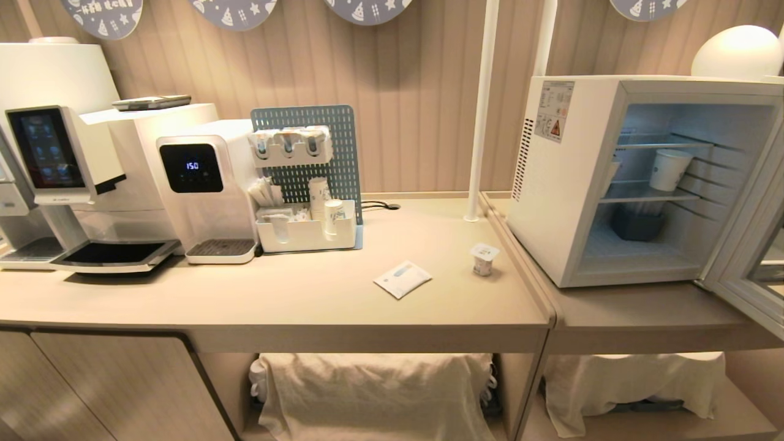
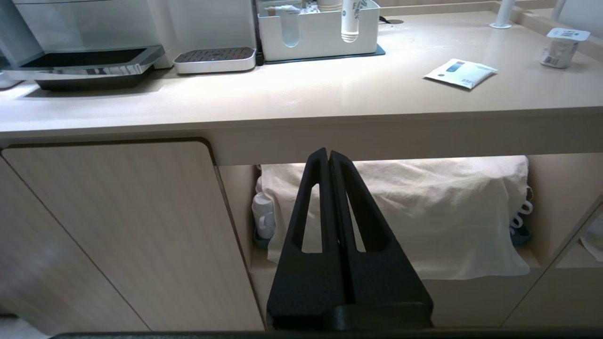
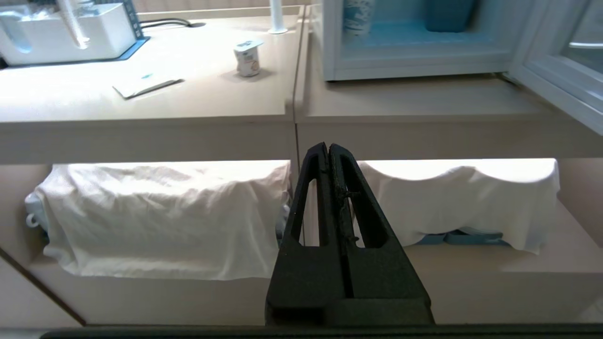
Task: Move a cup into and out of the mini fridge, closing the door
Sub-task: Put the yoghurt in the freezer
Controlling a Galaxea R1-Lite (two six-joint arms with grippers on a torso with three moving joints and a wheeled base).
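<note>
Both the left gripper [image 2: 328, 153] and right gripper [image 3: 328, 147] hang pinched closed and empty, below the worktop's [image 1: 257, 300] front edge. The cup [image 1: 484, 258] stands near its right edge, beside the mini fridge [image 1: 569, 202], whose door [image 1: 750, 269] is open.

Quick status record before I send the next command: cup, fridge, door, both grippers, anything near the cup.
cup: the cup stands upright on the counter, lid on, left of the fridge
fridge: the mini fridge is open; a paper cup sits on a wire shelf, a dark tub below it
door: the door is swung open to the right
left gripper: shut, empty, below the counter edge
right gripper: shut, empty, below the counter edge
nearby: flat white packet left of the cup
</note>
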